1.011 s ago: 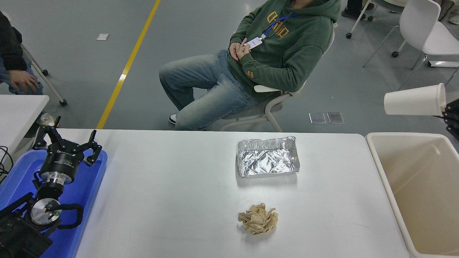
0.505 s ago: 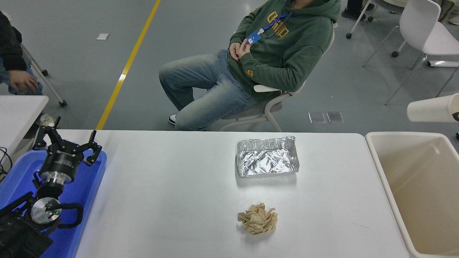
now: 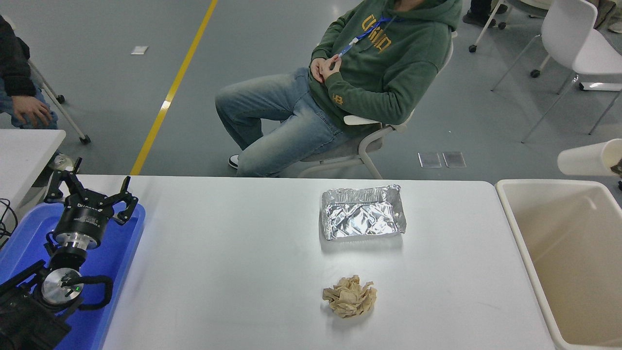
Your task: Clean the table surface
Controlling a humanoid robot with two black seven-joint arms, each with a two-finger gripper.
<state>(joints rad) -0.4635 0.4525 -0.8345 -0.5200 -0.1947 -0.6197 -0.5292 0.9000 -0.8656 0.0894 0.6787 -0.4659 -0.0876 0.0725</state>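
Note:
The white table surface carries a crumpled foil tray at the back middle and a crumpled brown paper ball nearer the front. At the right edge a white paper cup hangs on its side in the air above the far corner of the beige bin. Only a dark sliver of my right gripper shows at the cup's mouth, holding it. My left gripper is parked open and empty over the blue tray at the lower left.
A person in a green hoodie sits on a chair just beyond the table's far edge. A smaller white table and another person's hand are at the far left. White chairs stand at the back right.
The paper cup and my right gripper have moved right and a little down, most of the gripper leaving the picture. The seated person has fiddled with a badge. The left arm has not moved.

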